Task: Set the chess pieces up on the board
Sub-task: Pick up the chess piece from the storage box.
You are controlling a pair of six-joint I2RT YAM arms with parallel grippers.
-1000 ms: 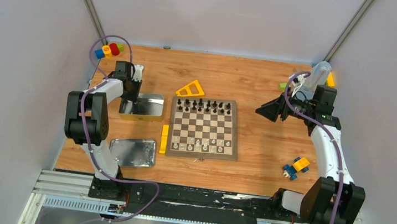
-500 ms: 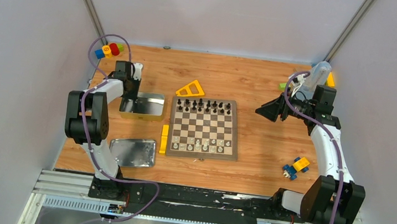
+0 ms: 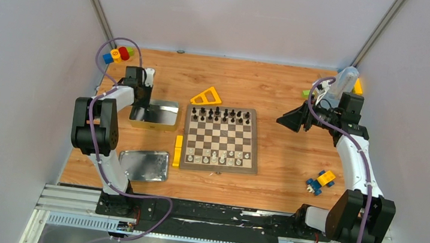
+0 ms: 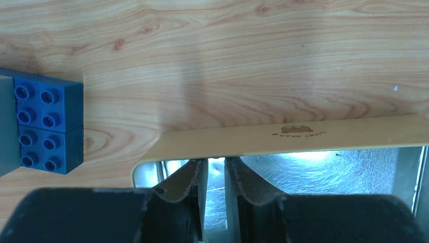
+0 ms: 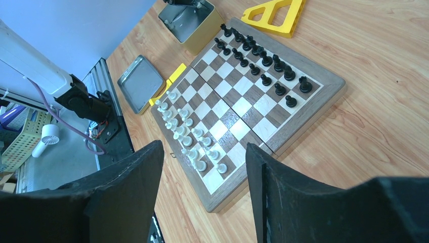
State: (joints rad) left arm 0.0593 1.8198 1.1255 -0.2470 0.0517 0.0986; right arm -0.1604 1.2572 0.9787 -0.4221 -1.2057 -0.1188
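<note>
Wooden surface point(image 3: 288, 93) carries the board point(image 3: 221, 137), with black pieces point(image 3: 220, 115) on its far rows and white pieces point(image 3: 218, 156) on its near rows. Reaching down, the left end effector point(image 4: 216, 164) dips into a tin point(image 3: 165, 115), fingers nearly together; whether it grips anything I cannot tell. Level and spread wide, the right end effector point(image 3: 288, 120) hovers right of the board.

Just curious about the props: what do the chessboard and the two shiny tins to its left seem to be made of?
The board looks like wood with a satin finish, with dark-brown and cream squares and a tan border. The deep tin and the flat tin look like thin sheet metal, perhaps tinplate. Both give off bright, mirror-like glare, and the deep one's outside looks gold-toned.
</note>
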